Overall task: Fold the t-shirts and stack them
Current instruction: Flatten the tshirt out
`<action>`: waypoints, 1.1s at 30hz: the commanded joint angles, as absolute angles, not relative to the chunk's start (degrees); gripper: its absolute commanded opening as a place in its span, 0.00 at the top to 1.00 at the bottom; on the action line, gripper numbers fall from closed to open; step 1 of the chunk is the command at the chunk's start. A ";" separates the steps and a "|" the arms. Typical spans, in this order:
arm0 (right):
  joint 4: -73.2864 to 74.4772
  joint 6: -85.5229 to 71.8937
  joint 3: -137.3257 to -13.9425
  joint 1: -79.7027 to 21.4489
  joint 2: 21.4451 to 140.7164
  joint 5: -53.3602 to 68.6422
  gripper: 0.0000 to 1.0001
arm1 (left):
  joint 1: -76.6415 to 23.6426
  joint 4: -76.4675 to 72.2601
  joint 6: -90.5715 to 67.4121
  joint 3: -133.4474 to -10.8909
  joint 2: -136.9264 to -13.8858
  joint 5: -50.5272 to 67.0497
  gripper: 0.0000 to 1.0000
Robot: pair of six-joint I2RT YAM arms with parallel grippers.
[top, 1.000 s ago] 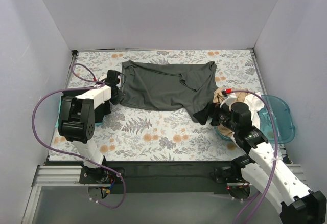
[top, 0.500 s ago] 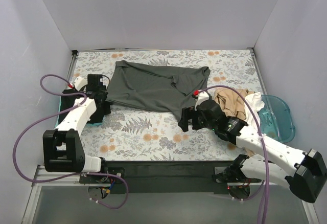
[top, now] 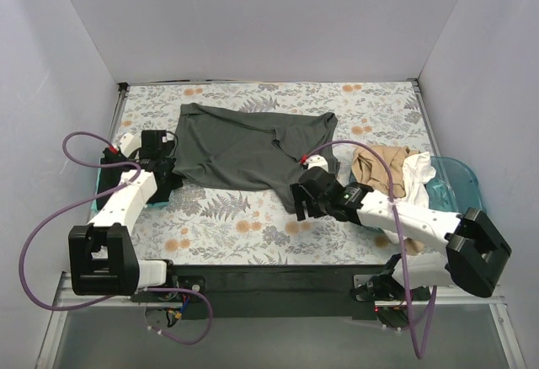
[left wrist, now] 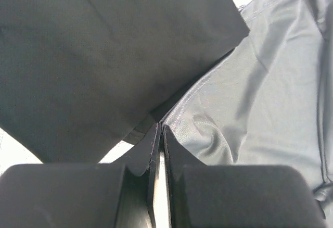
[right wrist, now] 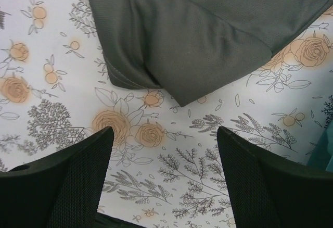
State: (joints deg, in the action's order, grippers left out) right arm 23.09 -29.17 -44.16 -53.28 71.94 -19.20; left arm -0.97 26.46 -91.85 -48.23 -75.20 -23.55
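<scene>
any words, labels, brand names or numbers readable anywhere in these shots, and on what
None: no readable text in any view.
The dark grey t-shirt, tan t-shirt and white t-shirt show no print or tag.
The table covering carries only flowers and leaves.
The teal tub shows no marking.

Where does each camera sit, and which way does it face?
Top external: above and behind the bases, looking down on the floral table covering and dark grey t-shirt; left arm and right arm show.
Left wrist: faces along the left gripper, shut on that shirt's edge.
Right wrist: looks down past the open right gripper at that shirt's sleeve.
Shared: all three show that shirt.
</scene>
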 commanded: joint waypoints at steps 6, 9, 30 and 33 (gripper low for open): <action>20.57 -30.06 -48.78 -50.46 81.12 -22.33 0.28 | -1.05 24.17 -90.79 -46.85 -71.54 -22.59 1.00; 17.93 -28.13 -48.87 -48.61 83.58 -19.26 0.41 | -1.05 24.17 -90.62 -46.58 -71.19 -22.59 1.00; 24.69 -23.30 -54.49 -47.02 70.50 -9.34 0.99 | -1.05 23.55 -89.82 -45.70 -68.38 -23.91 1.00; 28.82 -22.94 -57.56 -47.11 65.93 -6.42 0.99 | -1.05 23.55 -89.74 -45.62 -68.20 -23.91 1.00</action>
